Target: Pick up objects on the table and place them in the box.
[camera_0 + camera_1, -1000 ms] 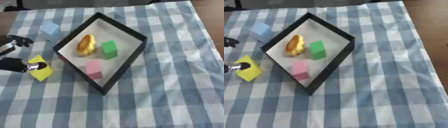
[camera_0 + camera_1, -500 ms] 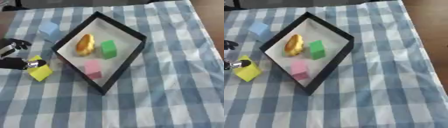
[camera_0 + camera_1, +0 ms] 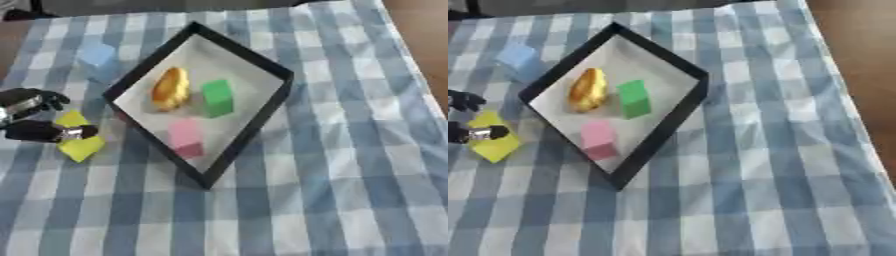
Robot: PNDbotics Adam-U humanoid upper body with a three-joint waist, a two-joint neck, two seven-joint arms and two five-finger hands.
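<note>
While the left hand [image 3: 35, 120] reaches for a yellow block [image 3: 79, 142] (beside the box [image 3: 262, 107]).

Work surface is a table covered by a blue-and-white checked tablecloth [image 3: 332, 165], which fills nearly the whole of both eye views and lies slightly askew. Cloth shows soft wrinkles toward the right side. Beyond the cloth's right edge, a strip of brown wooden surface [image 3: 859, 55] runs down the upper right; whether it is bare tabletop or floor cannot be told. Along the top edge sits a dark band [image 3: 114, 5], details unresolved. Lighting is even and diffuse, with soft shadows.
</note>
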